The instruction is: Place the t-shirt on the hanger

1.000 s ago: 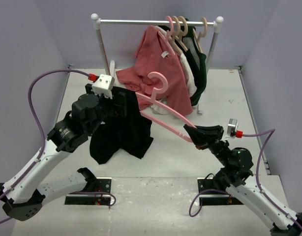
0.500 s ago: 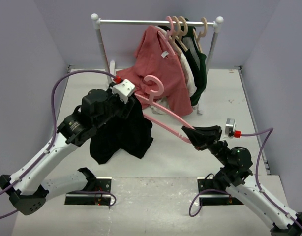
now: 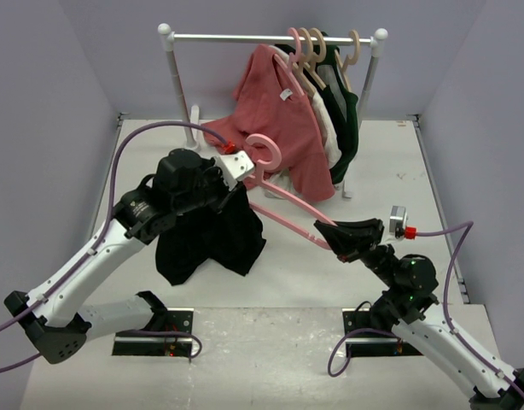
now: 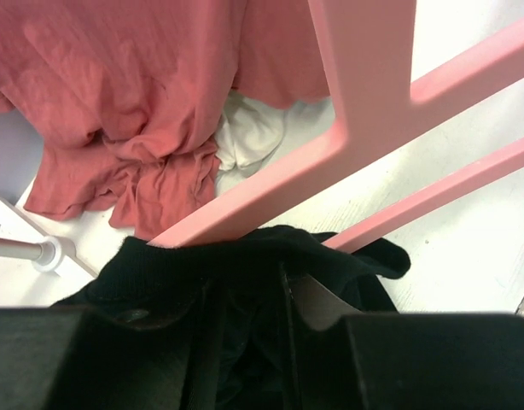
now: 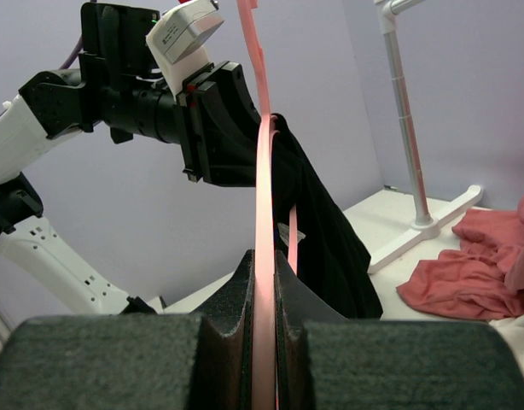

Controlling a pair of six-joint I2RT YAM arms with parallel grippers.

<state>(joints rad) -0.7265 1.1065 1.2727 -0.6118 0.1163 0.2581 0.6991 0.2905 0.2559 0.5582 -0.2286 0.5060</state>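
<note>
Your left gripper (image 4: 253, 299) has its jaws drawn in on a fold of the t-shirt (image 4: 245, 256), with black cloth filling the gap between them. The rest of the shirt hangs below them, draped over the hanger's far arm. Your right gripper (image 5: 262, 273) is pressed tight on the near arm of the hanger (image 5: 264, 171), which rises away from those jaws towards the left ones.

This looks like the step of working the neck opening along the hanger, so make sure you hold collar edge and not a loose wad. Keep the right grip steady, and draw the cloth along the pink arm rather than across it, or the shirt may slide off. The salmon shirt (image 4: 117, 85) lies just beyond the left jaws, so avoid snagging it.

A second ago the left jaws stood wide, out past the shirt's far side. They have since swung in beside the hook and narrowed. The right grip has not changed.
</note>
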